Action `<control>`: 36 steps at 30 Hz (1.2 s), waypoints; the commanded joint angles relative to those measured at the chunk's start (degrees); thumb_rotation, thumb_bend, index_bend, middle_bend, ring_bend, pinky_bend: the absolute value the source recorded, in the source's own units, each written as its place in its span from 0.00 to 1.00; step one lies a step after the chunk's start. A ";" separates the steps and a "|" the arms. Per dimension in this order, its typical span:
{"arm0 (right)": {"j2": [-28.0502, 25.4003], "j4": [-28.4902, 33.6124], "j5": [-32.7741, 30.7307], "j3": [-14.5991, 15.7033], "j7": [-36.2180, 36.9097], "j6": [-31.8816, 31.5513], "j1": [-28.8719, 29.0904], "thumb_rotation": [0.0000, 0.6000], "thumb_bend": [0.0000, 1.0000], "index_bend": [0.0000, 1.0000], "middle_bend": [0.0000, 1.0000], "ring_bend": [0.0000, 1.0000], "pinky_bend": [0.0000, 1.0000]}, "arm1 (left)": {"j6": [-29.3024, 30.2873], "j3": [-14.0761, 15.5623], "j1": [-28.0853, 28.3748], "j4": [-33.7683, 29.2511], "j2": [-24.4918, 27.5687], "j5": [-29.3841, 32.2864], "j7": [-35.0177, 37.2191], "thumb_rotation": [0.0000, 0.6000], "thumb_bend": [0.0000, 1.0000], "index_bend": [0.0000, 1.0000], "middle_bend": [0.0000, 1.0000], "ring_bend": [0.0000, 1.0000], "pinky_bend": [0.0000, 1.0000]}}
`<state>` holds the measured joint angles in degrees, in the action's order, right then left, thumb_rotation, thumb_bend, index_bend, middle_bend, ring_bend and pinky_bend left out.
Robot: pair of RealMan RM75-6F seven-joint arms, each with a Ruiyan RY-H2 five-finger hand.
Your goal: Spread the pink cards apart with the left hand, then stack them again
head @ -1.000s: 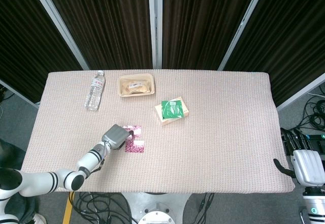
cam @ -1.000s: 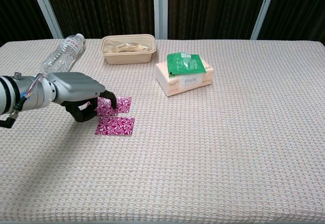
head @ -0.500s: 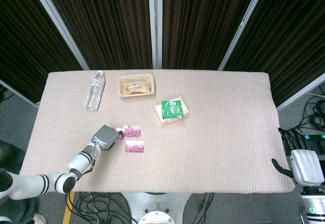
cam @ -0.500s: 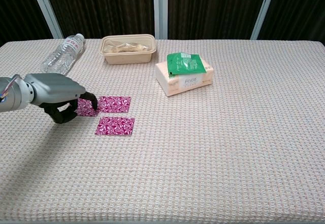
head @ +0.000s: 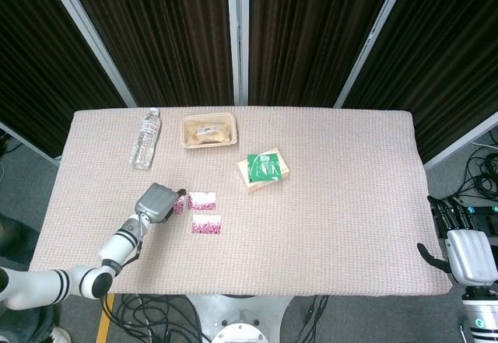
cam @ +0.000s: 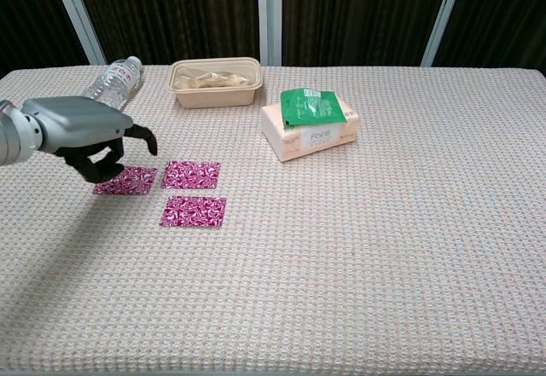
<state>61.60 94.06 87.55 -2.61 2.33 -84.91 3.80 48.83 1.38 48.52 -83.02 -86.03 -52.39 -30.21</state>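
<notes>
Now three pink cards [cam: 171,188] lie face-flat on the table [cam: 358,248], separated into distinct positions: one at far left [cam: 126,180], one just to its right [cam: 191,174], and one nearer the front edge [cam: 194,211]. A second ago the left hand [cam: 85,133] was down over the overlapped pair, and half a second ago it was dragging the leftmost card outward; that card now sits clear of its neighbour with a visible strip of tablecloth between them. The left hand has lifted a little and hangs over the leftmost card's far-left corner, fingers [cam: 141,135] curled downward and loosely apart, holding nothing; whether a fingertip touches the card I cannot tell from either view. From the head view the same hand [head: 158,202] sits just beside the cards [head: 201,211]. The right hand [head: 464,253] is parked off the table's right corner, away from the work; its finger position is too small to read. Judgement: the spreading half of the task looks complete, since no card overlaps another. What remains is restacking, which likely calls for sliding each card back over one chosen base card. Risk: thin cards on a textured cloth may be hard to lift or may skew. A water bottle [cam: 107,86], food tray [cam: 215,82] and tissue box [cam: 309,124] stand well apart behind.
</notes>
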 commanded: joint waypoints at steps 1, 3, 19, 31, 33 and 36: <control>-0.05 -0.08 -0.01 -0.03 0.07 0.07 0.04 1.00 0.16 0.01 0.12 0.00 0.10 | -0.69 -2.18 0.63 1.88 -2.51 0.32 1.19 1.00 0.49 0.29 0.83 0.84 0.90; -0.07 -0.20 -0.14 -0.02 0.17 0.14 0.02 1.00 0.16 0.01 0.12 0.00 0.10 | -1.42 -3.16 1.22 3.69 -4.31 1.36 1.29 1.00 0.41 0.31 0.83 0.84 0.91; 0.20 -1.72 -1.42 -0.08 1.77 1.56 0.22 1.00 0.16 0.01 0.12 0.00 0.10 | 0.96 -8.50 3.51 11.80 -14.82 14.48 -4.78 1.00 0.23 0.38 0.84 0.85 0.91; 0.41 -2.81 -2.16 -0.10 2.97 1.81 -0.04 1.00 0.16 0.01 0.12 0.00 0.10 | -0.49 -8.98 4.34 16.10 -17.96 16.58 -6.90 1.00 0.24 0.40 0.84 0.85 0.91; 0.44 -2.88 -2.26 -0.10 3.11 1.89 -0.07 0.99 0.16 0.01 0.12 0.00 0.10 | -0.72 -9.02 4.29 16.35 -18.19 16.59 -6.81 1.00 0.24 0.40 0.84 0.85 0.91; 0.47 -2.97 -2.27 -0.07 3.22 1.89 -0.12 0.98 0.16 0.01 0.12 0.00 0.10 | -0.78 -9.35 4.13 17.67 -19.00 16.53 -6.29 1.00 0.24 0.40 0.84 0.85 0.91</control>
<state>62.06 91.10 85.28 -2.69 5.55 -83.01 3.69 48.09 -7.82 52.73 -65.76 -104.71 -35.82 -36.73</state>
